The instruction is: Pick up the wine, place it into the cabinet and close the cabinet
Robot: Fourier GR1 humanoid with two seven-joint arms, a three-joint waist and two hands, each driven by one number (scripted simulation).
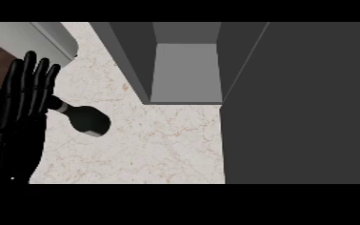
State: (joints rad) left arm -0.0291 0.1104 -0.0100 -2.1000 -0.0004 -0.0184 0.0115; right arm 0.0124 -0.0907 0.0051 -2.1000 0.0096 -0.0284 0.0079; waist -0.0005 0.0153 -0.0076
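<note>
Wine bottle [83, 117] stood on desk [162, 143], left part of view, neck toward left edge. Left hand [26, 93] stood at left edge, fingers [44, 76] up, just beside bottle neck. Cabinet [186, 62] sat at desk's far side, right of bottle, well apart from it. Cabinet door [292, 105] stood to right of cabinet opening, filling right side of view.

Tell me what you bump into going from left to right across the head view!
Robot hand, open with fingers up at the left edge → dark wine bottle standing on the marble counter → open cabinet → its dark door.
</note>
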